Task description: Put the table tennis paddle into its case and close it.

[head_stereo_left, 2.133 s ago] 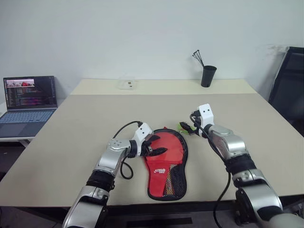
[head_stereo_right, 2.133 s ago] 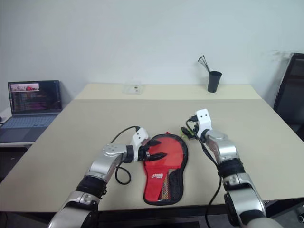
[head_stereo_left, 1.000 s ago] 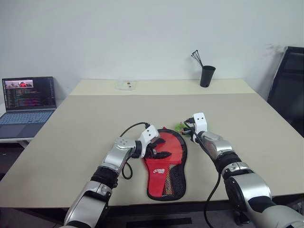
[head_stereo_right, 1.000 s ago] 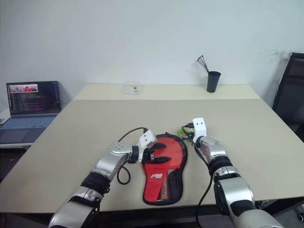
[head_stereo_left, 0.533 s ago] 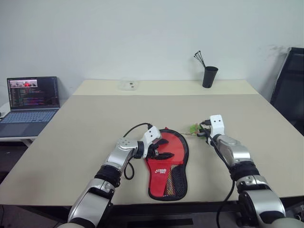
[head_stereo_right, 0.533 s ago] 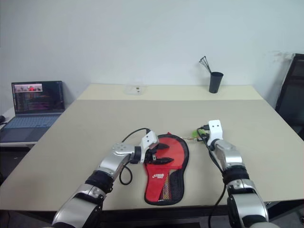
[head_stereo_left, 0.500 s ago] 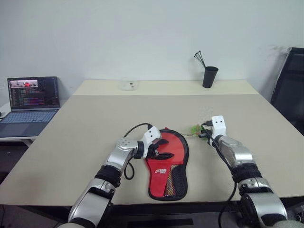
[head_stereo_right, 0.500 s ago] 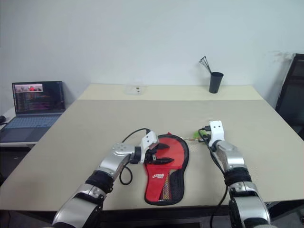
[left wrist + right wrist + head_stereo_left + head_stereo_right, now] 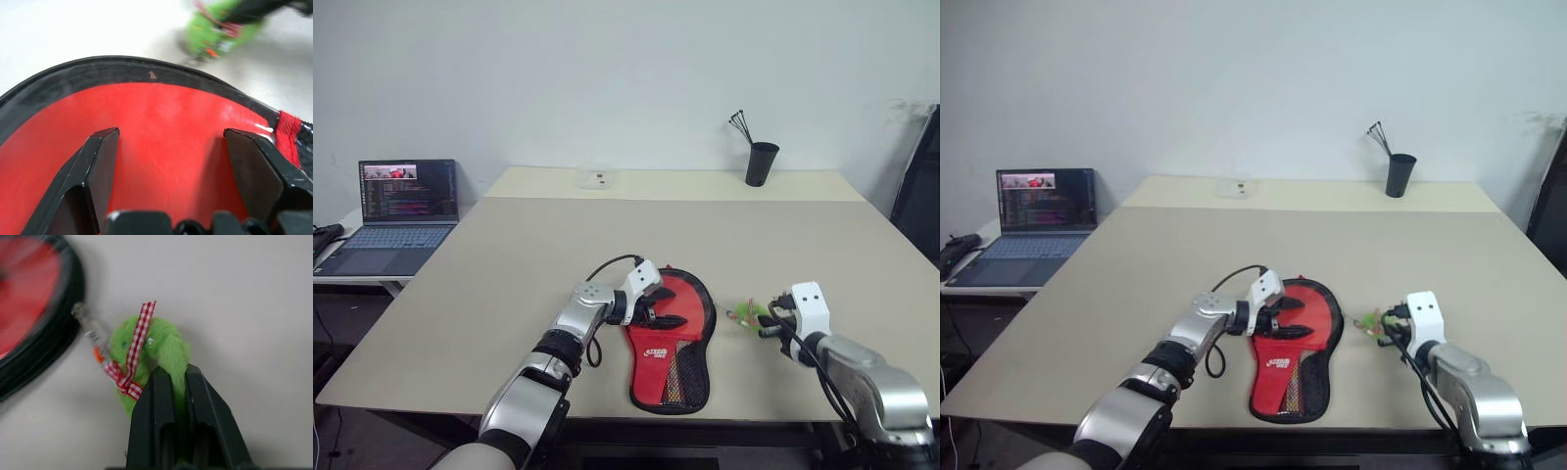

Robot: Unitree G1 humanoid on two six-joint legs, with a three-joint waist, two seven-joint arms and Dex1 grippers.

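Note:
The case (image 9: 693, 307) lies flat near the table's front edge, red side up, with a black rim, a white logo and a black mesh pocket. My left gripper (image 9: 666, 313) stands open over the round red part, both fingers (image 9: 98, 166) down on the fabric. My right gripper (image 9: 762, 323) is to the right of the case, apart from its rim. It is shut on a green fuzzy charm (image 9: 166, 345) tied with a red-and-white checked ribbon. The table tennis paddle is hidden.
On a side table at the left stands an open laptop (image 9: 401, 211). A black cup (image 9: 763, 163) with thin sticks and a small clear box (image 9: 599, 179) sit at the table's far end. A dark chair (image 9: 922, 186) is at the right edge.
The camera has shifted. My right gripper has drawn back and to the right, taking the green charm away from the case's rim. The left gripper stays open on the case.

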